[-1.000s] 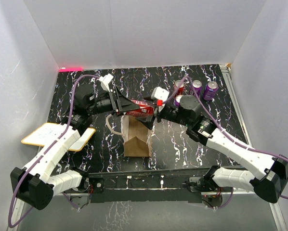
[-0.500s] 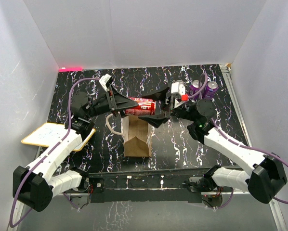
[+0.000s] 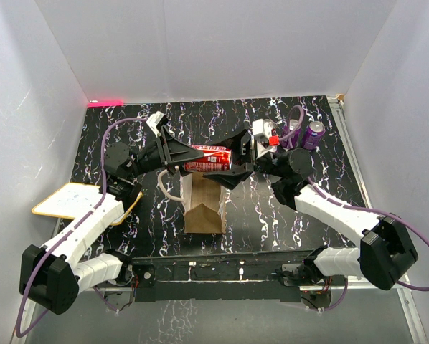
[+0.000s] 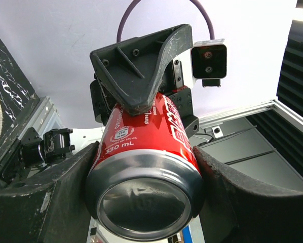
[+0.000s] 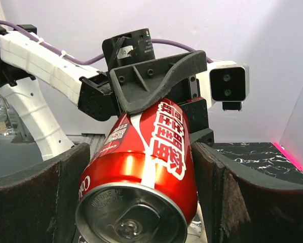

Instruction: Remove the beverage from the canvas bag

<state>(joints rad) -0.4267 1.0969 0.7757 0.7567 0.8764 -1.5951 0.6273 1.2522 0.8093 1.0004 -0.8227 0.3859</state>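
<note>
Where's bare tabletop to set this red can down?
Widest bare table lies right of the canvas bag, short of the right forearm. A smaller patch sits between the bag and the yellow-edged board. The far-right corner is crowded with purple cans.

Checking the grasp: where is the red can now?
Top view, centre: the red can lies sideways in the air above the canvas bag, held by the left pincer, with the right pincer closing around it.

red can printed "330 mL", white Chinese characters along its side
</note>
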